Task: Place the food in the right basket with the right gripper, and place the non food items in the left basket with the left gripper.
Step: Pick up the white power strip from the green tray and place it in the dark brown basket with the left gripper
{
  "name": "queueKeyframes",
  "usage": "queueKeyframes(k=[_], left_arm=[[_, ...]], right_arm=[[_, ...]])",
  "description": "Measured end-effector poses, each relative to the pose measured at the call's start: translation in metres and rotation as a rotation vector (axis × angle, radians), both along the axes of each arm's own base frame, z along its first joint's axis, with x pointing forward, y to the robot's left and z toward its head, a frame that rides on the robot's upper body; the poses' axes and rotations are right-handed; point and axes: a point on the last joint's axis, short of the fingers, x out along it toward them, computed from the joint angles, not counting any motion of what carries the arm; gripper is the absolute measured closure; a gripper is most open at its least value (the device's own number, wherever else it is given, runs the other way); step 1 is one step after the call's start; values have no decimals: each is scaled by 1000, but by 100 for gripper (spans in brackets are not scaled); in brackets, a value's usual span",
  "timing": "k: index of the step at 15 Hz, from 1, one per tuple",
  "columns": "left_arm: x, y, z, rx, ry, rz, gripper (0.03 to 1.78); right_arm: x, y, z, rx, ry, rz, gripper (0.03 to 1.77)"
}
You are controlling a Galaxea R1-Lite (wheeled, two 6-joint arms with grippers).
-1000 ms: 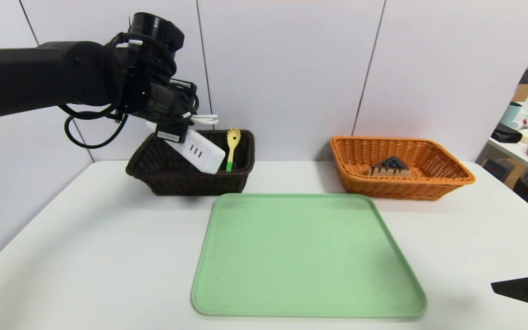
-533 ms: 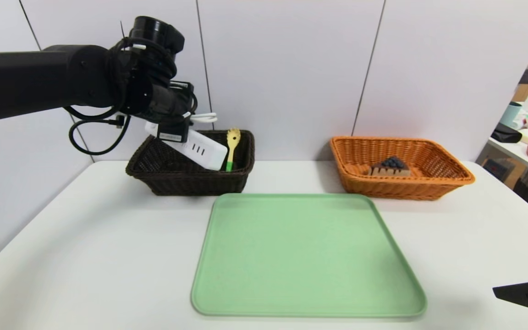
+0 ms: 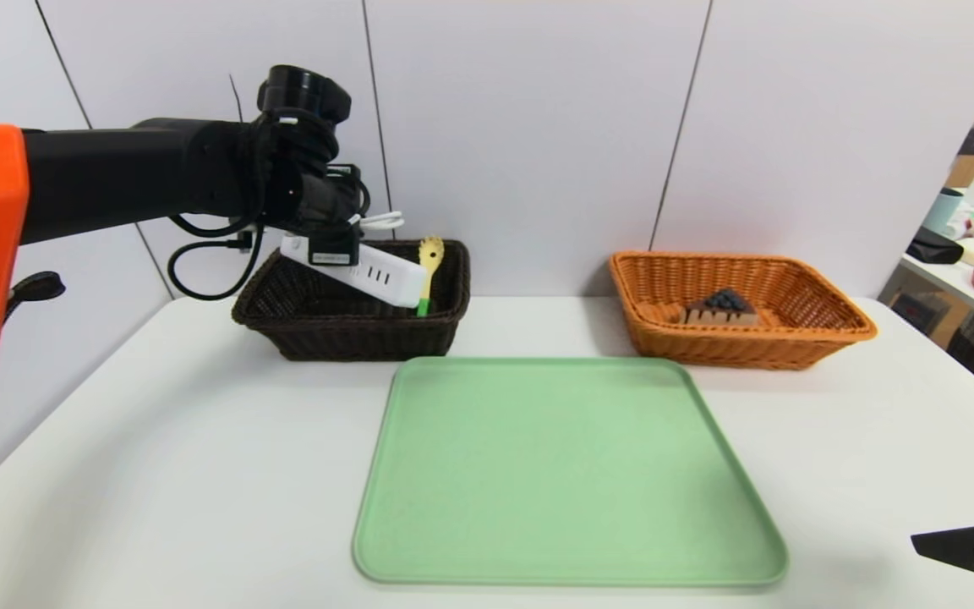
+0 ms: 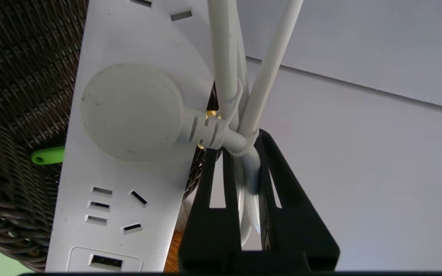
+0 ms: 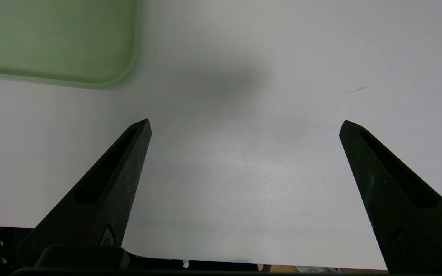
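At 11 o'clock, left gripper (image 4: 240,143) pinches the white cord (image 4: 249,165) of the power strip (image 3: 385,275) over dark wicker basket (image 3: 352,326); pasta spoon (image 3: 428,269) inside. Cake slice (image 3: 721,308) in orange wicker basket (image 3: 749,337), 1 o'clock. Right gripper (image 5: 246,128) spread, 4 o'clock.

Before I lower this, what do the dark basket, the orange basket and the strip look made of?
Dark brown rectangular basket: matte wicker, visibly woven, natural or synthetic unclear. Orange-tan flared basket: similar weave, slight sheen. Long white slotted power strip: probably smooth plastic, judging by moulded slots.
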Motion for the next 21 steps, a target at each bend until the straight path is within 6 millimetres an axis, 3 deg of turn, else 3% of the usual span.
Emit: queueKeyframes(k=[11, 21], left_arm=[[20, -1, -28, -66, 59, -18, 161], [26, 5, -35, -89, 83, -18, 161]], right_arm=[[-4, -1, -3, -8, 2, -1, 10], [-4, -1, -3, -10, 1, -1, 10]])
